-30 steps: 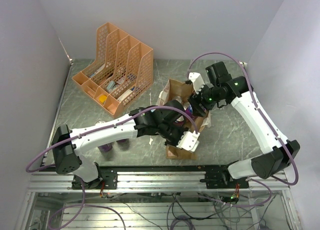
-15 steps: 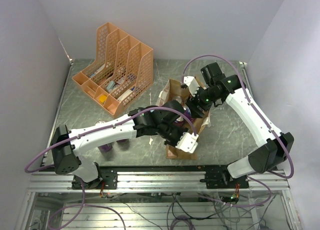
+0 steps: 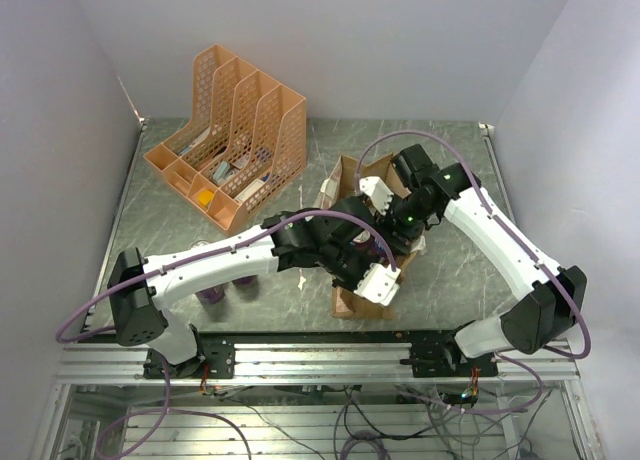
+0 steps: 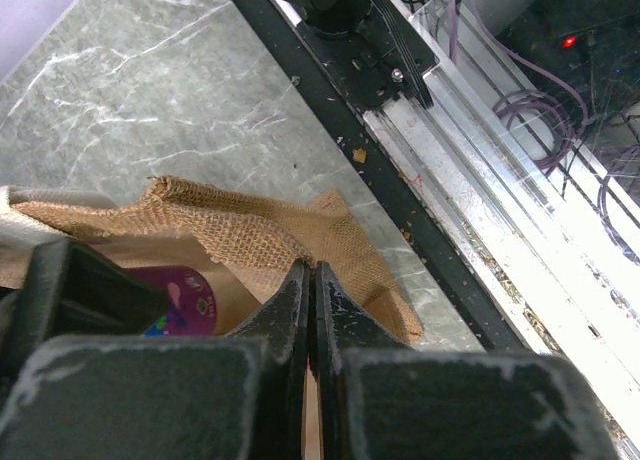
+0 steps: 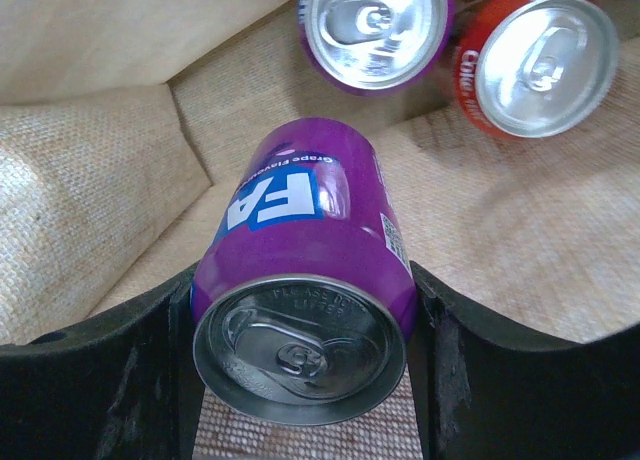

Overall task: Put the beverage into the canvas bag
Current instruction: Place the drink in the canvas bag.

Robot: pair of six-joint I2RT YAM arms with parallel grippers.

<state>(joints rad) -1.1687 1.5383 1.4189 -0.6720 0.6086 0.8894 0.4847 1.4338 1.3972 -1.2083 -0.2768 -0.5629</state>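
The right gripper (image 5: 302, 272) has its 2 fingers (image 5: 100, 380) closed against opposite sides of the purple grape can (image 5: 300, 280). The can's silver top faces the wrist camera and its body points down into the canvas bag (image 3: 358, 302). The can hangs inside the bag's mouth, above the woven lining, and it is apart from 2 cans lying deeper in: a second purple can (image 5: 375, 25) and a red cola can (image 5: 540, 55), which sit just beside each other. From above, the right arm reaches into the bag from the far right side, and the bag stands near the middle of the marble table (image 3: 450, 270). The left gripper (image 4: 312, 280) is at the bag's near rim with its jaws pressed fully together. A fold of coarse tan weave lies right at the tips, so it may be pinching the rim, though the contact itself is hidden. The orange mesh organiser (image 3: 235, 130) stands well apart at the far left.
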